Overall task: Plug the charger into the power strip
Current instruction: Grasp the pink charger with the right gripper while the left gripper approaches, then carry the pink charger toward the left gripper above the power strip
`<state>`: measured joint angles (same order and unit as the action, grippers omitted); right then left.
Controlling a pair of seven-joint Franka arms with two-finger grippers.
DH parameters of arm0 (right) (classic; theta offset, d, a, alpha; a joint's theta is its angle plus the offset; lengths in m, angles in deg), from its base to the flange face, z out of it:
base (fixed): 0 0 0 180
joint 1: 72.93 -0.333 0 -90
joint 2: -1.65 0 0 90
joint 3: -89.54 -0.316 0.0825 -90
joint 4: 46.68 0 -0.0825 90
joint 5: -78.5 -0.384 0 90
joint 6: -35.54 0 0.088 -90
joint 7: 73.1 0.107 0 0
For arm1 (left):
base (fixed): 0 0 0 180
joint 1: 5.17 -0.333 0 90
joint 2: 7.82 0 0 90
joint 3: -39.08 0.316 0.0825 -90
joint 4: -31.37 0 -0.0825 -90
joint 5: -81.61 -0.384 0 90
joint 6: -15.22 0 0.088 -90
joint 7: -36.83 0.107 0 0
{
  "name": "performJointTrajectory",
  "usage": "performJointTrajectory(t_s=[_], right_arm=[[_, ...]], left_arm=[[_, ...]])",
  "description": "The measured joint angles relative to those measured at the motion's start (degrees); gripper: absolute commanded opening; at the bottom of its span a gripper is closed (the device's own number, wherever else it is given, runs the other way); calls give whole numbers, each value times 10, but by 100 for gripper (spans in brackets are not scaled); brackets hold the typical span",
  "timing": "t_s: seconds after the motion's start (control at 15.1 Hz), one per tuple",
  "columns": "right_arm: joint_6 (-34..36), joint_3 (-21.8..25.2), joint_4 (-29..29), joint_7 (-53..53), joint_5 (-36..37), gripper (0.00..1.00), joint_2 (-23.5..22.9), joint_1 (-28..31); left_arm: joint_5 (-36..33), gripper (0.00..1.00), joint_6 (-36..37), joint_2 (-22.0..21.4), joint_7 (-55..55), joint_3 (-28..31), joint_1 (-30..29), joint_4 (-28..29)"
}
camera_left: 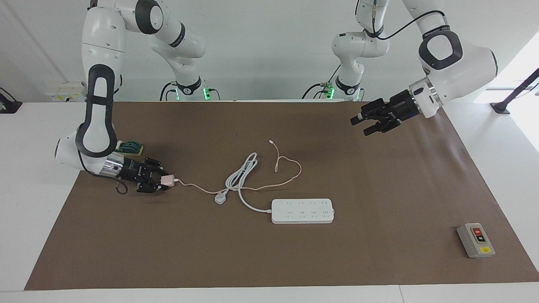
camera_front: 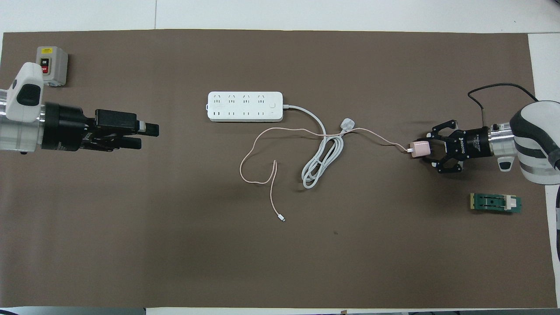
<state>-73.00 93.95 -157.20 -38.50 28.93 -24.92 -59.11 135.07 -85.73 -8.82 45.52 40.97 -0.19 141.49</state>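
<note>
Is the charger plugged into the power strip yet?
Not yet. The charger sits between the right gripper fingers, apart from the power strip, whose sockets all show empty.

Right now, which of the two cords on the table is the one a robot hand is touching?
The thin pink cable: its pale-pink cube charger sits in the right gripper. The thick white cord lies untouched.

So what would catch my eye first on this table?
Probably the right pincer closing around the pink charger at the right arm's end of the table, its thin cable trailing away. Mid-table lies the white power strip, while the left pincer moves through the air.
</note>
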Motion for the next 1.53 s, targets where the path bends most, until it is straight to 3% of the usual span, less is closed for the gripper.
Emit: performJointTrajectory(t_s=[0.4, 0.73, 1.06, 1.53], right_arm=[[9, -1, 4, -4, 0, 0, 1, -1], [46, -17, 35, 77, -1, 0, 34, -18], [41, -22, 59, 258, -4, 0, 102, -117], [-60, -24, 78, 404, -33, 0, 110, -247]], left_arm=[[204, 100, -9, 66, 89, -1, 41, 27], [294, 100, -10, 125, 188, -1, 55, 28], [327, 100, 11, 151, 242, -1, 61, 28], [384, 100, 81, 202, 288, 3, 59, 29]])
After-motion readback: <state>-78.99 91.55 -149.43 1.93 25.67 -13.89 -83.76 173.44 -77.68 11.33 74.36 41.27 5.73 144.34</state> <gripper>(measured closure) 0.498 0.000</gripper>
